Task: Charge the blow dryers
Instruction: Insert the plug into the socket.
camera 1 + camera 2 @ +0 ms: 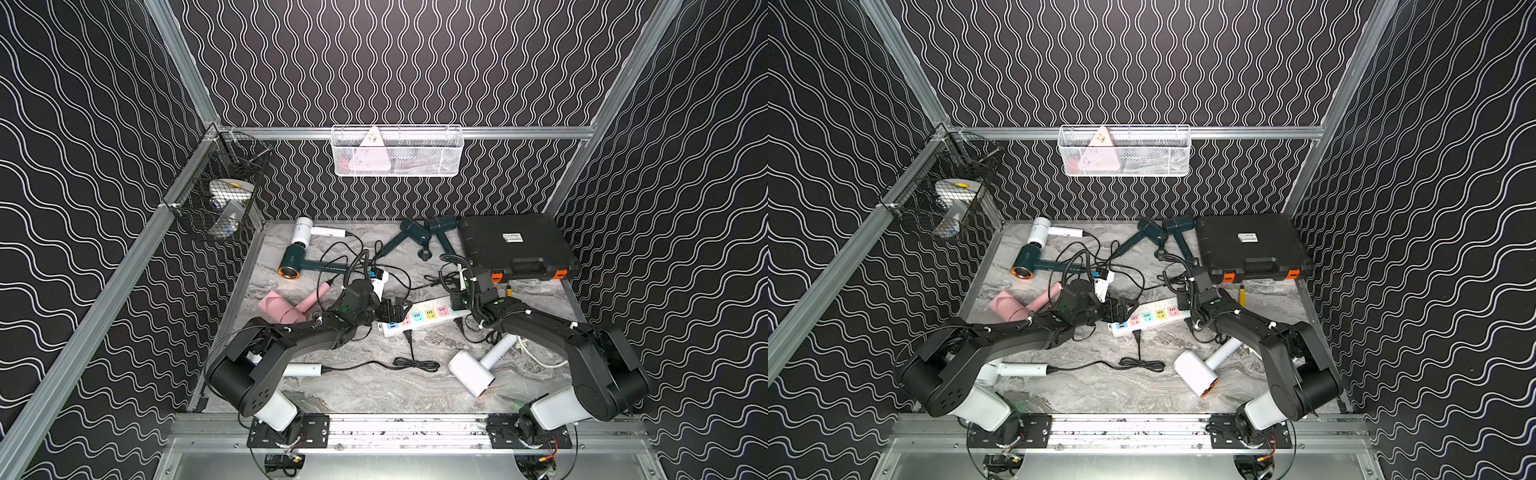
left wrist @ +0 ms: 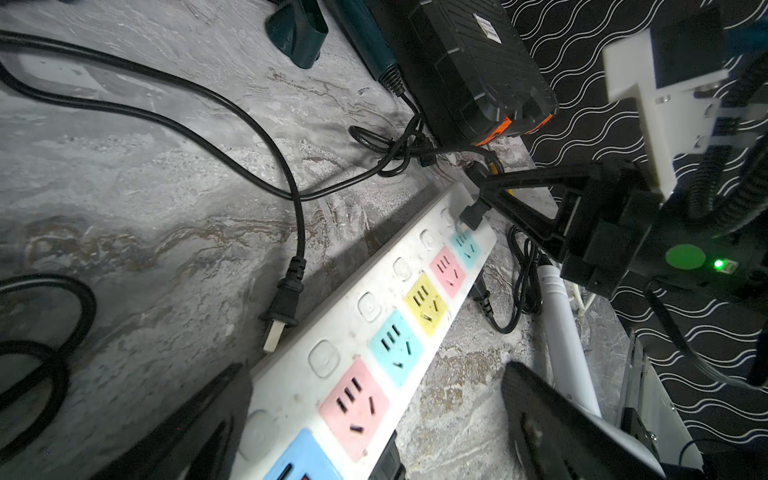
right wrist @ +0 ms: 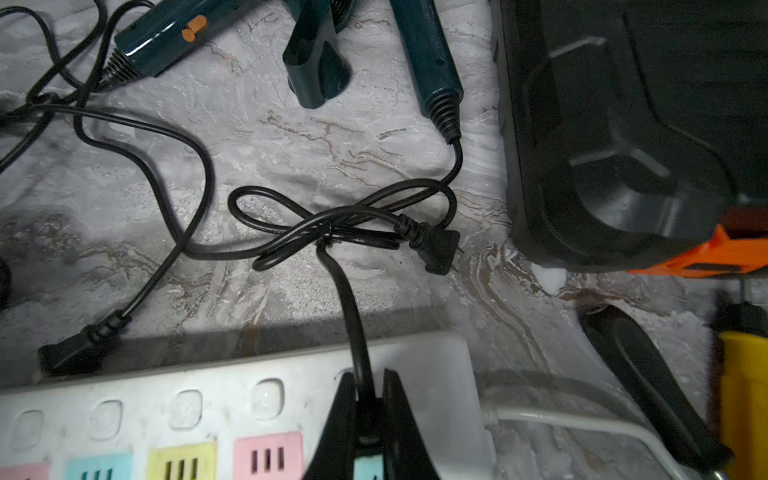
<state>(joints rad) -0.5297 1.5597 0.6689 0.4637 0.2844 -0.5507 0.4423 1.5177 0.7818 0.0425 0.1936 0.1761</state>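
Observation:
Several blow dryers lie on the marble table: white [image 1: 302, 231], copper-ringed teal [image 1: 293, 266], two teal [image 1: 409, 232] [image 1: 440, 226], pink [image 1: 282, 307] and white [image 1: 471, 372]. Another white one [image 1: 303, 370] is half hidden under my left arm. The white power strip [image 1: 424, 316] lies between the arms. My right gripper [image 3: 368, 399] is shut on a black plug [image 2: 471, 216] standing over the strip's end teal socket. My left gripper [image 2: 374, 374] is open and straddles the strip's other end without touching it. A loose plug [image 2: 282, 307] lies beside the strip.
A black case with orange latches [image 1: 515, 245] fills the back right, with a yellow item [image 1: 509, 291] in front of it. Tangled black cords [image 1: 365, 266] cross the table's middle, and a coiled cord [image 1: 415, 365] lies at the front. Wire baskets [image 1: 397, 151] [image 1: 220, 195] hang on the walls.

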